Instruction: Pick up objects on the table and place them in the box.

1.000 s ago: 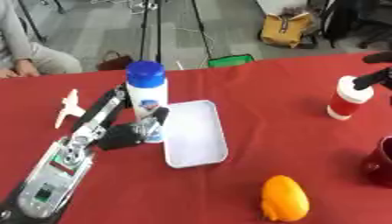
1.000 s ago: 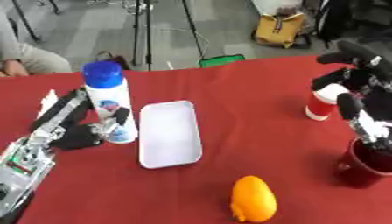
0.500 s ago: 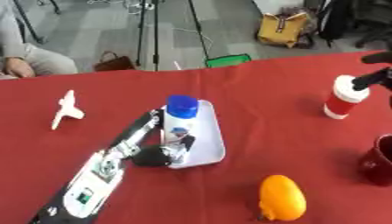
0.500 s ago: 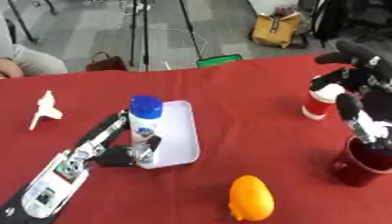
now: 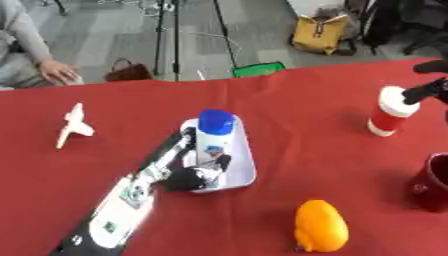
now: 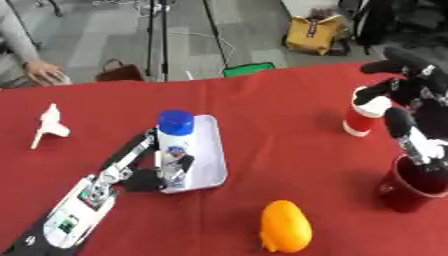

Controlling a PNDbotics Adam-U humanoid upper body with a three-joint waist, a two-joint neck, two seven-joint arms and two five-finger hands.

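Far left on the red tabletop (image 5: 289, 110), a pale toy (image 5: 73, 126), untouched. Next, left hand (image 5: 188, 176) curled round the white bottle (image 5: 214, 142), upright in the shallow white tray (image 5: 248, 172); best lowered flat, then released. Further right: waxy orange fruit (image 5: 320, 231), red-and-white cup (image 5: 389, 111), dark mug (image 6: 415, 185). Right hand (image 6: 411, 100) spread, holding nothing.

A bottle (image 5: 214, 141) stands in a tray (image 5: 244, 170) near the tabletop's (image 5: 297, 110) middle; a small figure (image 5: 73, 125) lies toward the left edge, a cup (image 5: 388, 112) and mug (image 5: 432, 183) by the right edge, a pepper-like fruit (image 5: 320, 225) near the front edge
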